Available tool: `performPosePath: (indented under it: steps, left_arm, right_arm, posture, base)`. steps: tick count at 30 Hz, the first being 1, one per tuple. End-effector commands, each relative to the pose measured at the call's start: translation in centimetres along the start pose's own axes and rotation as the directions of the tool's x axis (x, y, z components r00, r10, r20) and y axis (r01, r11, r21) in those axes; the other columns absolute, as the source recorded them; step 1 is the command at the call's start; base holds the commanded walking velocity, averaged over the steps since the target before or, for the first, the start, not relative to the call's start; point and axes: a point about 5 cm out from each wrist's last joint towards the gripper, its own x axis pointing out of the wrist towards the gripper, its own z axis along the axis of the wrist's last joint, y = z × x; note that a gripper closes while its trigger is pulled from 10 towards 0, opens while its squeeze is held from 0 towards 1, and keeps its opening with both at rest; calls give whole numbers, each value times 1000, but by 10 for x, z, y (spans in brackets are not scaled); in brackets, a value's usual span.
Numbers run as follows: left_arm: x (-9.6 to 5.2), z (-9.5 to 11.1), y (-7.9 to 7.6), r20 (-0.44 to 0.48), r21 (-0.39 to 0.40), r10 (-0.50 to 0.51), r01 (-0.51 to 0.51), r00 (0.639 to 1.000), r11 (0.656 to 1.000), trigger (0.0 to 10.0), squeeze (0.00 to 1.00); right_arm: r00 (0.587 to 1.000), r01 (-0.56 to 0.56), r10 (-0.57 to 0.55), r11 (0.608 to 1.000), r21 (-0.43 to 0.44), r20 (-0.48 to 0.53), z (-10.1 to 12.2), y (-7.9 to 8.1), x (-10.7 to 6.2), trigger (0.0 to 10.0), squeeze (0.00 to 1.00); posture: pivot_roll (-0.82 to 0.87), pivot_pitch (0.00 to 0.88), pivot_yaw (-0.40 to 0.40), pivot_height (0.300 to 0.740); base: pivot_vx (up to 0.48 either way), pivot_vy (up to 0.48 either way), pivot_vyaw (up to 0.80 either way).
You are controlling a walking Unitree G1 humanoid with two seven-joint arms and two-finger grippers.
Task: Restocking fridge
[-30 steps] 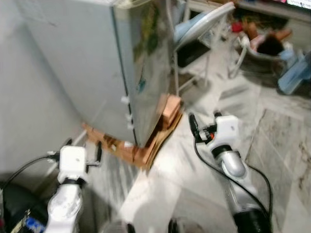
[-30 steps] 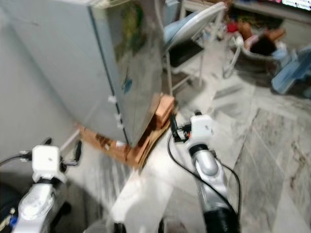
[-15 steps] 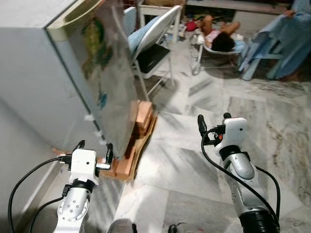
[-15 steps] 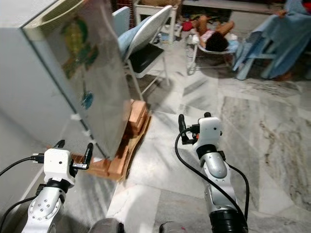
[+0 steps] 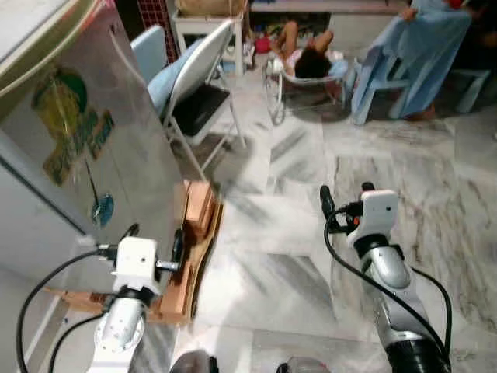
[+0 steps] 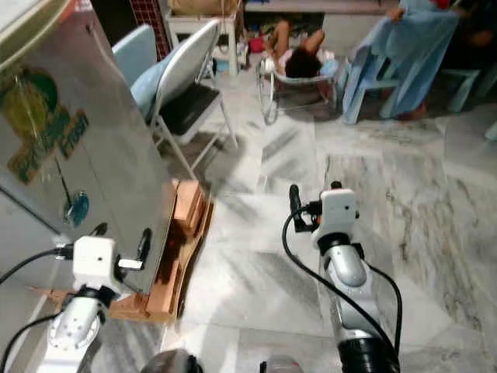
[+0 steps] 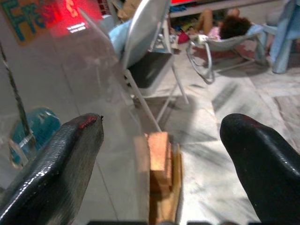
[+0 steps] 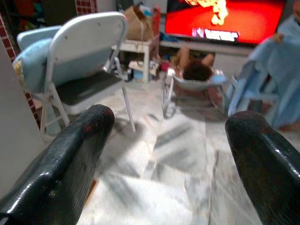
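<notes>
A silver fridge (image 5: 93,155) with its door closed stands at the robot's left, raised on wooden blocks (image 5: 194,233) on the marble floor (image 5: 287,225). The left gripper (image 5: 154,241) hovers near the fridge's lower corner, jaws released and empty. The right gripper (image 5: 345,203) hangs over bare floor, jaws also released. 1 folding chair (image 5: 198,78) stands beyond the fridge.

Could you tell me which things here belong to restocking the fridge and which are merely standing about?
Job: fridge; left tool beside it, open and empty; right tool, open and empty.

Just about: folding chair, brick stack, baby bouncer, blue cloth.
</notes>
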Motion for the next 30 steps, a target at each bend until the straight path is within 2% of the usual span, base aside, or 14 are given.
performPosePath:
  steps: [1, 9, 15, 25, 30]
  left_arm:
    - [-3, -4, 6, -24, 14, 14, -14, 1000, 1000, 10000, 0]
    - [-13, -10, 12, -56, 12, 46, -45, 997, 999, 10000, 0]
    - [-20, -13, 16, -68, 11, 47, -46, 997, 999, 10000, 0]
    - [-17, -11, 14, -58, 16, 38, -37, 998, 999, 10000, 0]
    - [-15, -10, 14, -53, 19, 31, -30, 998, 999, 10000, 0]
  right_arm:
    - [1000, -19, 19, 1000, 7, -10, -3, 7, -1, 10000, 0]
    - [1000, -20, 20, 1000, 5, -16, -5, 7, -4, 10000, 0]
    - [999, -22, 22, 1000, 2, -25, -7, 7, -5, 10000, 0]
    - [999, -25, 24, 1000, -3, -28, -8, 7, -4, 10000, 0]
    - [999, -23, 23, 1000, -5, -29, -8, 7, -3, 10000, 0]
  posture:
    - [-6, 133, 26, 740]
    - [-2, 138, 25, 740]
    - [1, 139, 22, 740]
    - [1, 136, 22, 740]
    - [1, 141, 22, 740]
  base:
    - [0, 0, 0]
    - [0, 0, 0]
    - [0, 405, 0]
    - [0, 480, 0]
    - [0, 0, 0]
